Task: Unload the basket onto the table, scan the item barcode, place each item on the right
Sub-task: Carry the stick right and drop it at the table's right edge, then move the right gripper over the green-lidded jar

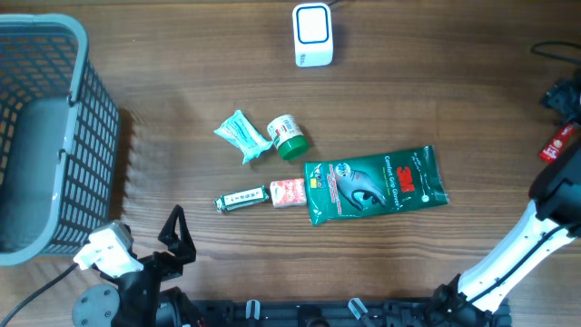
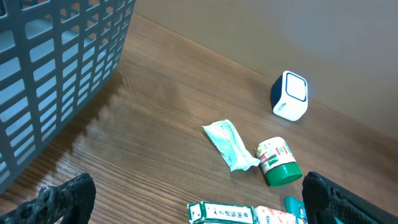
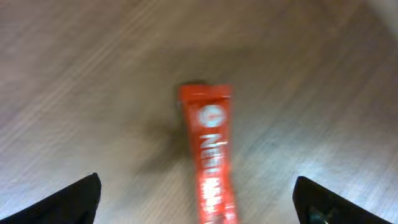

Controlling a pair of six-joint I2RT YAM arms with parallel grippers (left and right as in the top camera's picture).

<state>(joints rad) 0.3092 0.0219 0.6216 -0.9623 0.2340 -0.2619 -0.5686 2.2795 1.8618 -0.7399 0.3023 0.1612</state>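
The white and blue barcode scanner (image 1: 313,34) stands at the back of the table and shows too in the left wrist view (image 2: 290,96). A red stick packet (image 3: 208,149) lies lengthwise on the wood between my right gripper's (image 3: 196,186) wide-open jaws, touching neither finger; this view is blurred. Overhead, the red stick packet (image 1: 556,143) is at the far right edge, close to the right gripper (image 1: 556,173). My left gripper (image 2: 196,186) is open and empty at the front left (image 1: 172,238), short of the other items.
Mid-table lie a teal packet (image 1: 241,136), a green-capped bottle (image 1: 288,136), a green and white box (image 1: 241,198), a small red box (image 1: 288,192) and a green 3M pack (image 1: 374,185). A grey basket (image 1: 82,136) fills the left side.
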